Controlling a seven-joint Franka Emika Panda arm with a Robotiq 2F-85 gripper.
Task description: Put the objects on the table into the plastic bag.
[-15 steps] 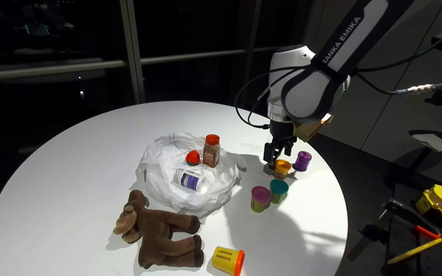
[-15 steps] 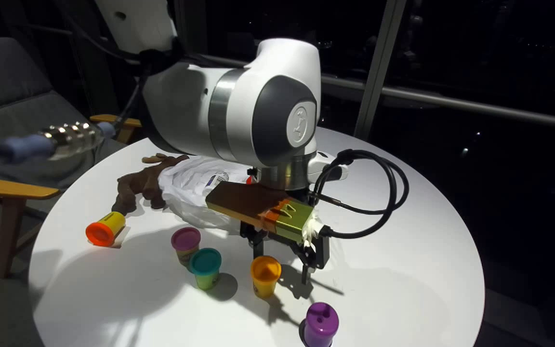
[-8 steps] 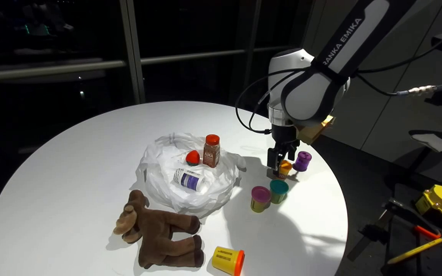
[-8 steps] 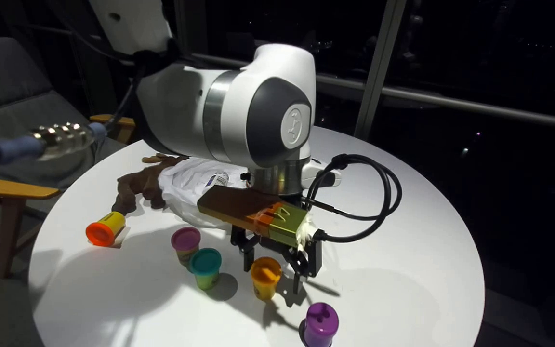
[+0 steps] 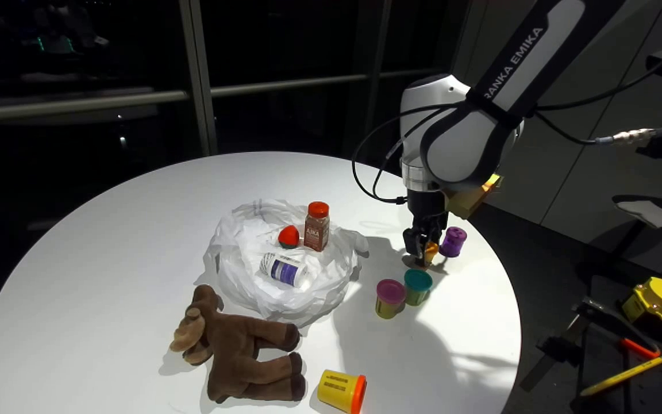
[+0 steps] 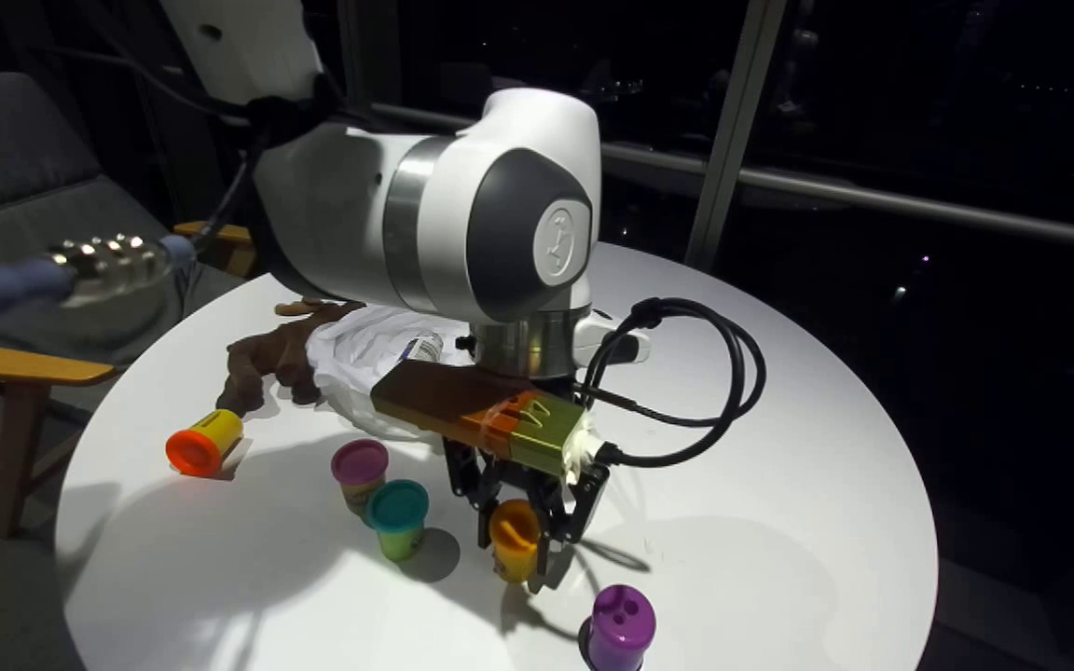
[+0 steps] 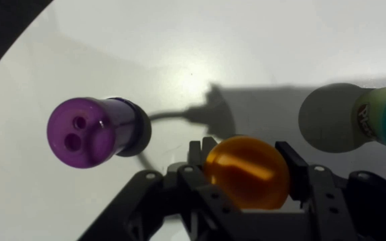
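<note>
The gripper [image 6: 512, 557] is clamped on the orange tub [image 7: 248, 172], which stands upright on the white table [image 5: 107, 259]. In an exterior view I see the purple container [image 5: 453, 242] near it at two o'clock, the teal-lidded tub [image 5: 418, 288] toward seven, the pink-lidded tub [image 5: 389, 299] just beside that. The plastic bag [image 5: 293, 305] lies well apart at nine o'clock, the plush toy [image 5: 236, 351] at eight.

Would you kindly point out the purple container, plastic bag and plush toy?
Purple container [image 7: 94, 134], in the wrist view: its round top.
Plastic bag [image 5: 302, 303], in an exterior view: its crumpled near side.
Plush toy [image 5: 236, 349], in an exterior view: its brown body.
</note>
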